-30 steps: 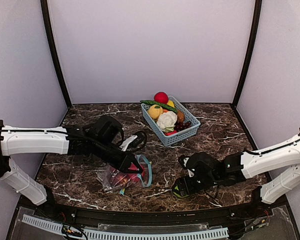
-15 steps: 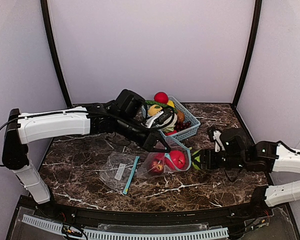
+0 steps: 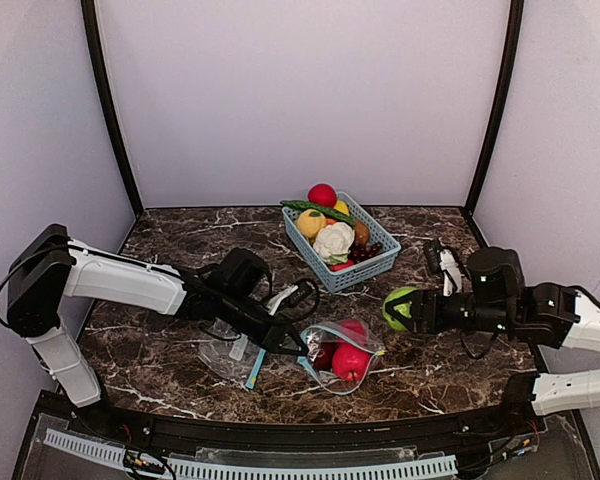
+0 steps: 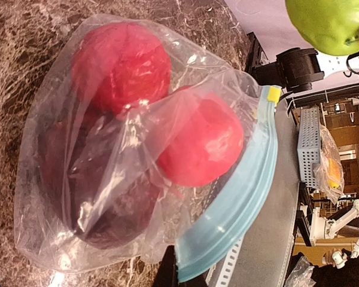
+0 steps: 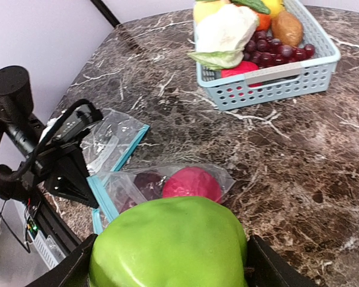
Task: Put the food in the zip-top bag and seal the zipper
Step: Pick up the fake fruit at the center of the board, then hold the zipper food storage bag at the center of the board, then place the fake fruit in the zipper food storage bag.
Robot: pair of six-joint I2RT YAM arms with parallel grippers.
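Food in the form of a green apple (image 3: 399, 306) is sitting between the fingers (image 5: 269, 263) of the right hand (image 3: 404, 309). The hand is clamping it from both sides with the jaws spread wide around the fruit, and in the right wrist view the apple is filling the lower part of the frame. The apple is hanging to the right of the zip-top bag (image 3: 342, 352), near it but not touching it. The left hand (image 3: 294, 344) is lying low over the tabletop (image 3: 180, 240) with its jaws pinched fully together on the blue-zippered rim of that bag. The bag is resting on the tabletop near the front edge, between the two hands, and is bulging around its contents. Two red fruits (image 4: 200, 143) and one darker fruit (image 4: 107, 197) are pressing against the clear film from inside. A second clear bag (image 3: 228, 352) is lying flat on the tabletop just beside the first, partly under the left arm, with its blue zipper strip pointing toward the front edge. A light-blue lattice basket (image 3: 368, 268) is standing toward the rear centre of the tabletop, well apart from both hands. It is holding more food, including a red apple (image 3: 322, 194), a yellow citrus (image 3: 310, 222), a white cauliflower (image 3: 333, 240) and dark grapes (image 3: 366, 250).
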